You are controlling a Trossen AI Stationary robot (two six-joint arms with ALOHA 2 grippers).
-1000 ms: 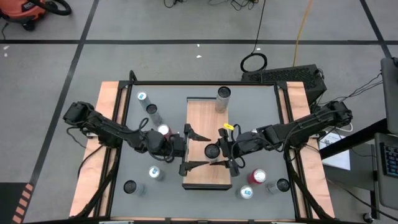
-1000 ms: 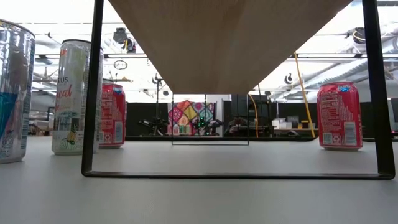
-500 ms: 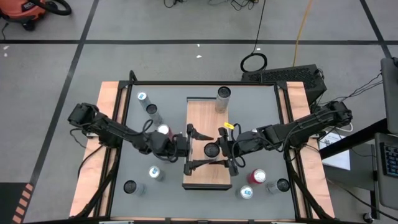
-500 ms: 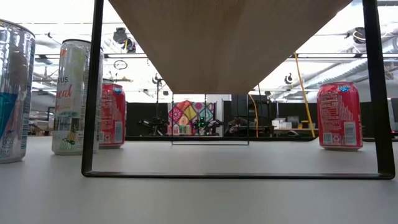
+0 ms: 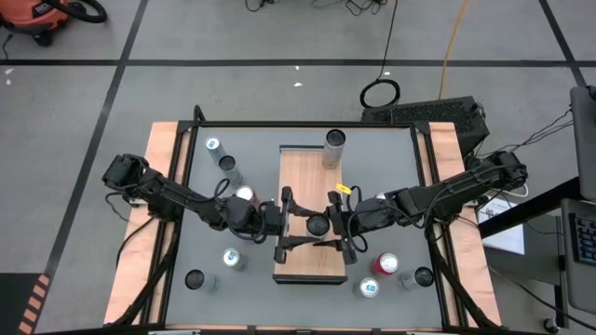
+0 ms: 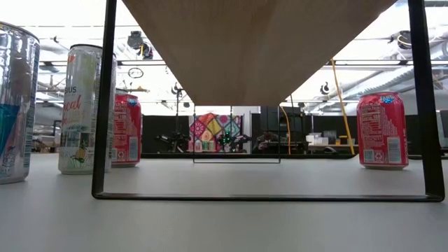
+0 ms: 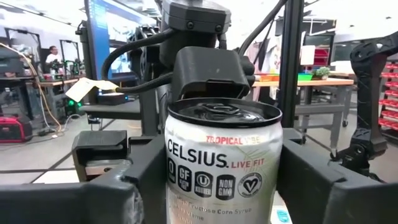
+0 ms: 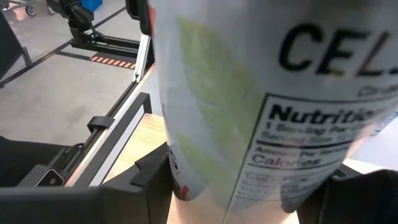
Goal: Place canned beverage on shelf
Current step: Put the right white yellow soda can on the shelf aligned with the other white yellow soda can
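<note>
1. The Celsius can (image 5: 318, 224) stands upright over the middle of the shelf (image 5: 303, 186), the long wood-grain board at the table's centre. A second, grey can (image 5: 334, 149) already stands at the shelf's far end.

2. The right gripper (image 5: 337, 226) is clamped on the Celsius can from the right; its wrist view is filled by the can's label (image 8: 273, 106) sitting between its fingers.

3. The left gripper (image 5: 291, 224) reaches in from the left with its 2 fingers on either side of the same can. In its wrist view the can (image 7: 222, 162) sits squarely between them. Its jaws look part-closed round the can, but whether the pads actually touch it I cannot tell.

4. Judgement: the step in hand looks like a handover or a 2-armed steadying of the can above the board. To do it well, only 1 gripper should let go at a time, and only after the other is firmly seated on the can's wall.

5. Keep the can vertical and its base flat on the wood before any release; a tall slim can tips easily if nudged sideways.

6. Withdraw the freed fingers straight back along their own line, spread wide enough to clear the can.

7. Several other cans, among them a red can (image 5: 386, 264), stand on the grey table around the shelf, well apart from the grippers.
</note>
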